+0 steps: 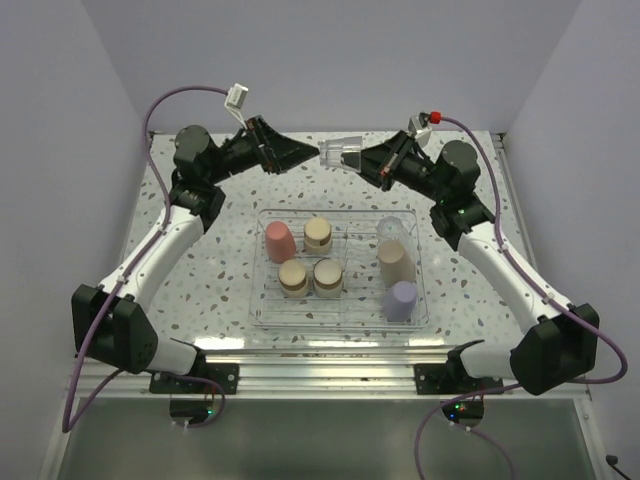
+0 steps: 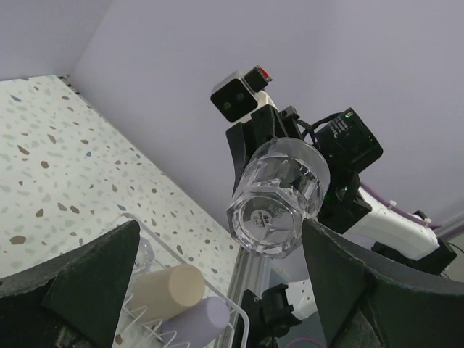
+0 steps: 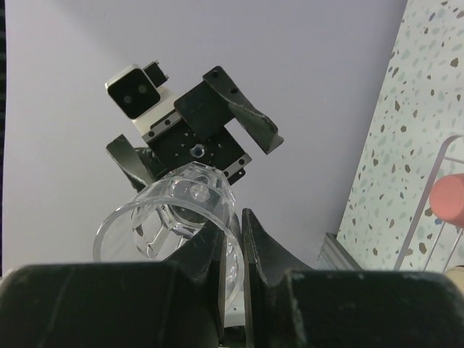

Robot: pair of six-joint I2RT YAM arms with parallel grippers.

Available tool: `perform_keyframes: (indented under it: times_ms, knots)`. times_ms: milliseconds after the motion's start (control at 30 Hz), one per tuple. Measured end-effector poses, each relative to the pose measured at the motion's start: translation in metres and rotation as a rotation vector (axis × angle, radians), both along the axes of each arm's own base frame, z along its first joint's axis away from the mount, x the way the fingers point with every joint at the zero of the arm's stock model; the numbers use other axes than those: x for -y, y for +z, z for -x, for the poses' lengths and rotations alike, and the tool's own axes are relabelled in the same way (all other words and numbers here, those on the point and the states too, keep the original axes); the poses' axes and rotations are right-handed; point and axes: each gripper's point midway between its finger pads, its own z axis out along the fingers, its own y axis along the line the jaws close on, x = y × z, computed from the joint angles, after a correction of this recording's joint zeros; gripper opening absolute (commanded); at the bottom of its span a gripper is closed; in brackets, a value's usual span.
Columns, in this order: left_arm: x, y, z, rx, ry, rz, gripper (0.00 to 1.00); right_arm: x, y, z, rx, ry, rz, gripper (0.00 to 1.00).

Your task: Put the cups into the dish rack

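Observation:
A clear cup (image 1: 342, 153) hangs in the air above the back of the table, between both grippers. My right gripper (image 3: 232, 226) is shut on its rim wall, one finger inside and one outside; the cup (image 3: 172, 210) lies on its side. My left gripper (image 2: 220, 239) is open wide, and the cup's base (image 2: 270, 217) faces it between the fingers. The dish rack (image 1: 340, 322) holds a coral-pink cup (image 1: 279, 241), three short cream-and-brown cups, a second clear cup (image 1: 390, 229), a beige cup (image 1: 396, 263) and a lavender cup (image 1: 402, 299).
The rack sits mid-table on the speckled top (image 1: 200, 270). Walls close in the back and both sides. The beige cup (image 2: 163, 290) and the lavender cup (image 2: 206, 319) show below the right gripper. The coral-pink cup (image 3: 449, 199) shows at the right wrist view's edge.

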Motion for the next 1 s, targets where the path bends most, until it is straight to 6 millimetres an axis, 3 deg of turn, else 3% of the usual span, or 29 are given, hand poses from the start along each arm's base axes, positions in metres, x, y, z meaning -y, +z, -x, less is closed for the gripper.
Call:
perform_keyframes:
  times_ms: [167, 433, 633, 767, 867, 933, 967, 1000]
  knots:
    - [0.011, 0.001, 0.007, -0.005, -0.094, 0.053, 0.94, -0.005, -0.001, 0.005, -0.008, 0.020, 0.001, 0.00]
    - [0.035, 0.006, 0.034, 0.010, -0.242, 0.084, 0.81, -0.009, -0.005, 0.007, -0.020, 0.031, 0.008, 0.00]
    - [0.037, 0.006, 0.035, -0.002, -0.255, 0.093, 0.41, -0.015, -0.005, 0.009, -0.015, 0.047, 0.006, 0.00]
    - [0.036, 0.008, 0.036, -0.006, -0.255, 0.099, 0.00, -0.016, -0.004, 0.010, -0.012, 0.049, 0.005, 0.00]
    - [0.037, 0.006, 0.035, -0.011, -0.252, 0.096, 0.00, -0.016, -0.005, 0.010, -0.011, 0.049, 0.007, 0.00]
    - [0.037, 0.005, 0.033, -0.017, -0.248, 0.087, 0.00, -0.016, -0.007, 0.009, -0.013, 0.047, 0.015, 0.22]
    - [0.037, 0.003, 0.033, -0.024, -0.246, 0.078, 0.00, -0.016, -0.009, 0.009, -0.015, 0.046, 0.023, 0.52]
    - [0.037, 0.001, 0.032, -0.031, -0.240, 0.067, 0.00, -0.015, -0.012, 0.008, -0.017, 0.040, 0.038, 0.61]
